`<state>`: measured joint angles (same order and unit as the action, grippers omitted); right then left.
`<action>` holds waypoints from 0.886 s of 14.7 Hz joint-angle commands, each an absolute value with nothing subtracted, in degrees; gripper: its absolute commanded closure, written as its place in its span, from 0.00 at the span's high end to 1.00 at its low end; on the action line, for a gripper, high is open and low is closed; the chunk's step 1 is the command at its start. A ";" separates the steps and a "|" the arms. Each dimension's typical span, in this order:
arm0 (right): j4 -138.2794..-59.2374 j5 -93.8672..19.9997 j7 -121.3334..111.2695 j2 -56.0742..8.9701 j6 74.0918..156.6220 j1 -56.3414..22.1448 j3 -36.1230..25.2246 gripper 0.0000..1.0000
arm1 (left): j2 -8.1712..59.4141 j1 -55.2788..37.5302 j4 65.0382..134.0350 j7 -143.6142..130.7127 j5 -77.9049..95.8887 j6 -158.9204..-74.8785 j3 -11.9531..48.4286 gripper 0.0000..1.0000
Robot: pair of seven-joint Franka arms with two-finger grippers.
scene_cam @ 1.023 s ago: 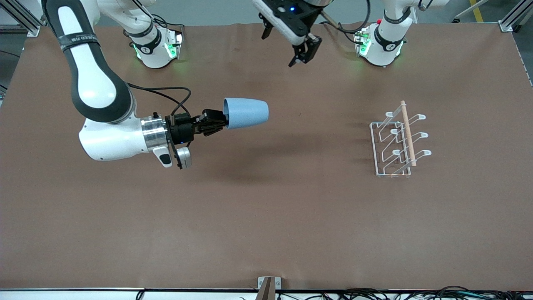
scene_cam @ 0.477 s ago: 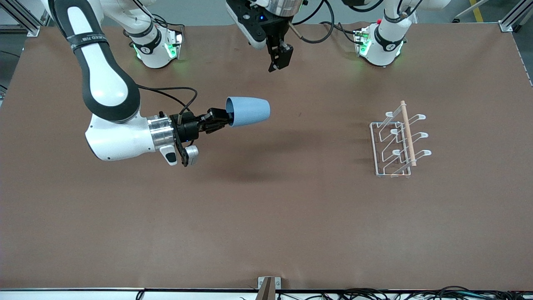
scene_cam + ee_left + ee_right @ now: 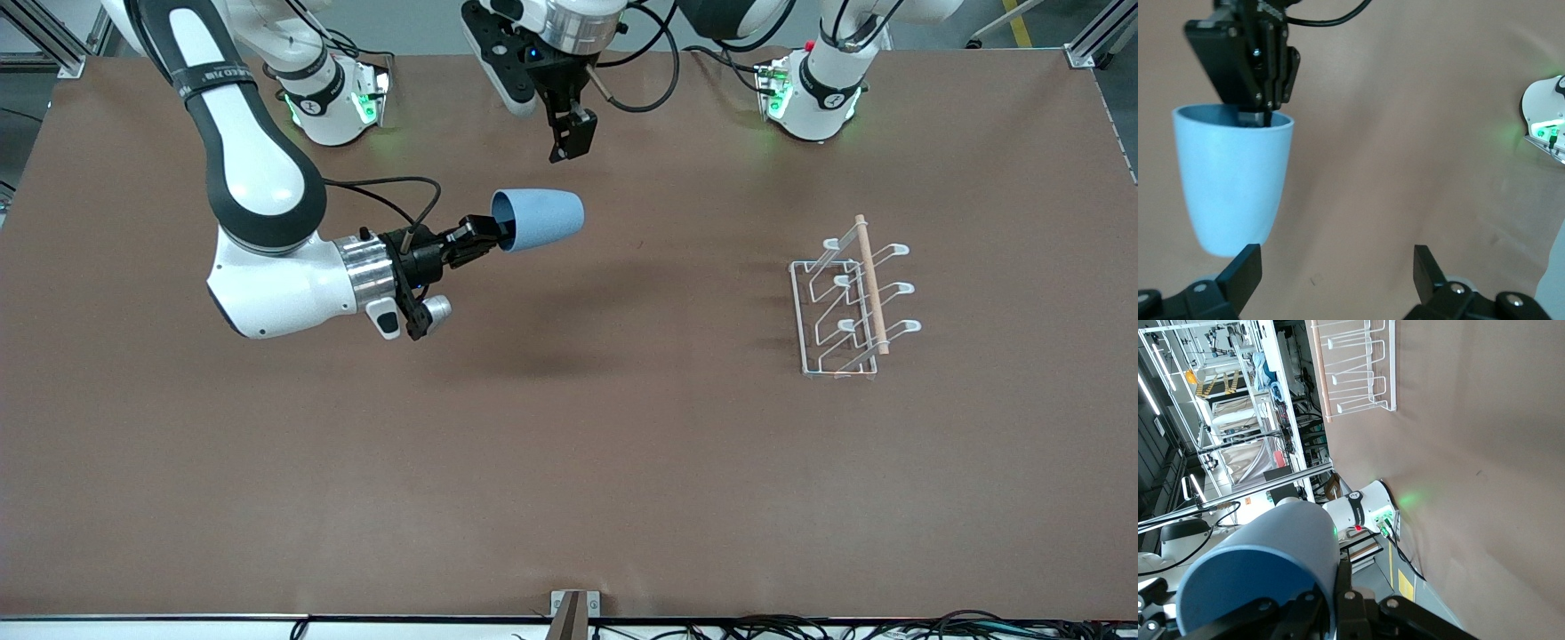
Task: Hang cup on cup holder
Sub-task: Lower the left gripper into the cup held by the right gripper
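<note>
Cup (image 3: 538,220): light-blue, sideways, rim pinched by right hand (image 3: 484,238) above worktop (image 3: 569,462). Left hand (image 3: 569,140): wide, empty, over worktop. Cup holder (image 3: 849,298): well apart.

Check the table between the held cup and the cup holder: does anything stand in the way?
Nothing visible does. The right gripper holds the cup over bare table; the cup holder stands toward the left arm's end. The open left gripper hangs above, apart.

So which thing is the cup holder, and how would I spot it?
Look at the brown table, toward the left arm's end. The cup holder stands there alone: a white wire rack with upturned looped prongs and a light wooden rod along its top, the only wire thing on the table.
</note>
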<state>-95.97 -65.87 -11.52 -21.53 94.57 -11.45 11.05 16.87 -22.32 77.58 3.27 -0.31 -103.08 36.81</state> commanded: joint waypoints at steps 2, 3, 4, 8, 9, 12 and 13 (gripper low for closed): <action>-95.54 -64.86 -10.11 -21.45 93.87 -11.69 10.90 0.03 | 17.58 -22.76 77.87 4.39 -1.93 -103.45 36.91 1.00; -95.54 -64.95 -10.11 -21.45 93.87 -11.78 10.90 0.03 | 17.49 -23.02 77.96 5.87 -3.33 -103.45 36.91 1.00; -95.54 -64.95 -10.11 -21.45 93.87 -11.78 10.90 0.03 | 17.23 -22.94 78.22 6.50 -3.86 -103.10 36.91 1.00; -95.54 -64.86 -10.11 -21.45 93.96 -11.87 10.81 0.04 | 16.08 -21.97 78.58 5.80 -6.84 -103.36 36.74 1.00; -95.54 -64.86 -10.11 -21.45 94.04 -11.95 10.81 0.04 | 16.08 -21.97 78.57 5.45 -8.33 -103.62 36.74 1.00; -95.54 -64.86 -10.11 -21.45 94.13 -11.95 10.81 0.04 | 16.78 -21.89 78.75 5.36 -9.76 -107.21 36.65 1.00; -95.71 -64.86 -10.11 -21.45 94.13 -11.95 10.81 0.04 | 16.96 -21.88 78.92 5.36 -9.76 -108.18 36.56 1.00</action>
<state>-95.97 -65.46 -11.41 -21.54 94.50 -11.60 11.02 17.32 -22.22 78.17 5.57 -8.53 -106.05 36.47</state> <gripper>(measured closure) 0.952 0.000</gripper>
